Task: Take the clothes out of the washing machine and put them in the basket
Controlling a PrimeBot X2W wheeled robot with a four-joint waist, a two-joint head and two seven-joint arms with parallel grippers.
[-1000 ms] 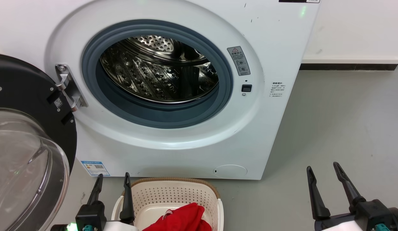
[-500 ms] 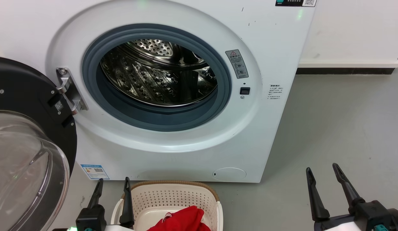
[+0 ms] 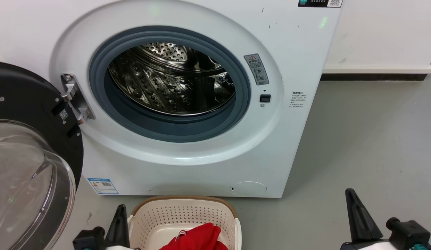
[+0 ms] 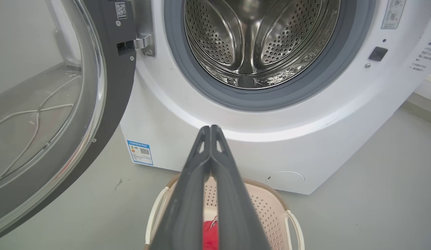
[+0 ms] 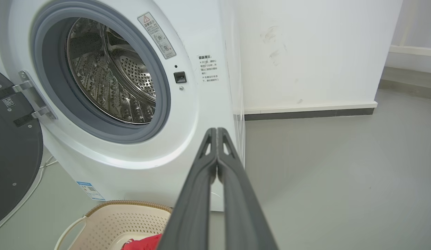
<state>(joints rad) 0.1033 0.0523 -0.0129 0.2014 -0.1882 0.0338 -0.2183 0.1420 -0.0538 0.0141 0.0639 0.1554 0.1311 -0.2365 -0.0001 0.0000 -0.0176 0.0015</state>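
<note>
One washer (image 3: pixel 187 163), one basket (image 3: pixel 184 211), and one heap of red clothes (image 3: pixel 198 238). Whether the heap is one piece or two I cannot tell, as its folds run off the bottom edge. The clothes lie in the basket, bright red and soft, with a small white strip (image 3: pixel 180 232) at the left. The basket is cream, perforated and brown-rimmed, and stands on the floor (image 3: pixel 368 139) just before the washer. The door (image 3: pixel 27 104) hangs open at the left, and the steel drum (image 3: pixel 173 80) shines inside the grey ring.

There is a grey sticker (image 3: pixel 257 69) with a red triangle, a blue-edged label (image 3: pixel 102 185) with a QR code, and a block of print (image 3: pixel 297 99) too small to read.

The left gripper (image 4: pixel 210 129) and the right gripper (image 5: pixel 217 131) each have their fingers pressed together, with nothing between them.
</note>
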